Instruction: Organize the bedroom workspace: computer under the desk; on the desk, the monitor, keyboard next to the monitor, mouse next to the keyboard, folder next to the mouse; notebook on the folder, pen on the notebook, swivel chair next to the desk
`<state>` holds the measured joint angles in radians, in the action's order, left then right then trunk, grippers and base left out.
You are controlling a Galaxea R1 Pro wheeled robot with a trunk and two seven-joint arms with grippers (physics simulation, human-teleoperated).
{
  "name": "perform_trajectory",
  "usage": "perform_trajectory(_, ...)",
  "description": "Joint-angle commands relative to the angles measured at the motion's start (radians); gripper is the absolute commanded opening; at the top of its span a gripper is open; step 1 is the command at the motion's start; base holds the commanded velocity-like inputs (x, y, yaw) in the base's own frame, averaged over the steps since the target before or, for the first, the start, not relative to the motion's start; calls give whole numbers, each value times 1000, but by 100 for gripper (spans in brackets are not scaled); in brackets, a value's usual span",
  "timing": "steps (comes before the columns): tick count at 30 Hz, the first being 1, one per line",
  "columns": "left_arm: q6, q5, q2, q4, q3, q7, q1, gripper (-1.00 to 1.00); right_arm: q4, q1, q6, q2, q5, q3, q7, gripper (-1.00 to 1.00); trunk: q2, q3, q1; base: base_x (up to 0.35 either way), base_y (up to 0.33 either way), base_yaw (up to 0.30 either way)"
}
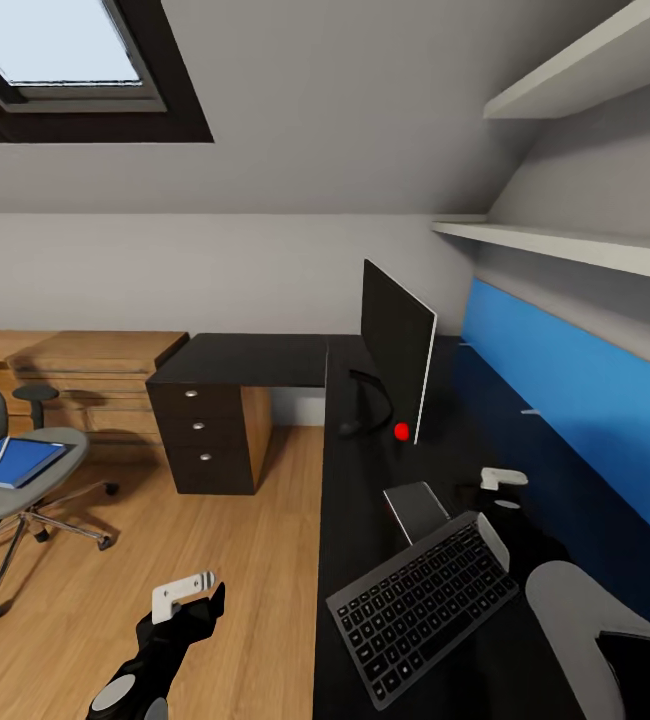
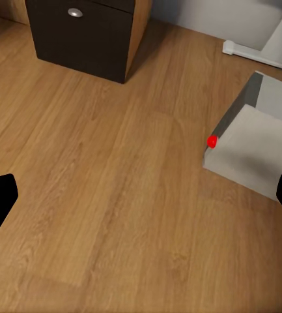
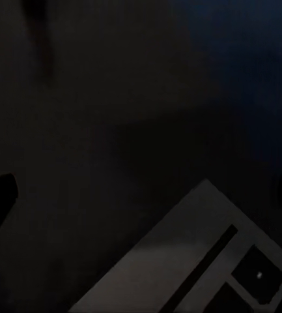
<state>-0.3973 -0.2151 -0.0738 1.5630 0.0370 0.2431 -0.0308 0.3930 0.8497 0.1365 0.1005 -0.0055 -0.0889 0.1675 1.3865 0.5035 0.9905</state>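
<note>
Pincers: my left pincer hangs wide over the floor; right pincer unclear.
Done: monitor, keyboard on tabletop.
Left: folder on swivel chair.

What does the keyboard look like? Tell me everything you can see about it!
The keyboard is wide and slim, with a silver-grey frame and rows of dark keys with tiny pale letters. It lies flat on the black desk, turned at a slant to the desk's edge, in front of the monitor. Its far edge sits close to a small flat grey rectangle. The right gripper hovers just beyond it.
</note>
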Motion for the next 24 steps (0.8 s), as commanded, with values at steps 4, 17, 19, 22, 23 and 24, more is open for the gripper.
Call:
perform_trajectory(4, -3, -10, 0, 2, 1, 8, 0, 100, -12, 0, 10, 8, -1, -5, 44, 100, 1, 1, 0, 0, 0, 0)
perform_trajectory(17, -3, -12, 0, 7, 1, 8, 0, 100, -34, 2, 28, 16, -2, -30, 80, 100, 1, 1, 0, 0, 0, 0)
perform_trajectory(19, -3, -12, 0, 9, 1, 8, 0, 100, -35, 2, 34, 16, -2, -30, 81, 100, 1, 1, 0, 0, 0, 0)
perform_trajectory(22, -3, -13, 0, 14, 0, 8, 0, 100, -35, 2, 43, 14, -3, -31, 80, 100, 1, 1, 0, 0, 0, 0)
perform_trajectory(23, -3, -13, 0, 14, 0, 8, 0, 100, -35, 2, 43, 14, -3, -30, 80, 100, 1, 1, 0, 0, 0, 0)
perform_trajectory(24, -3, -13, 0, 15, 0, 8, 0, 100, -35, 2, 44, 14, -4, -30, 79, 100, 1, 1, 0, 0, 0, 0)
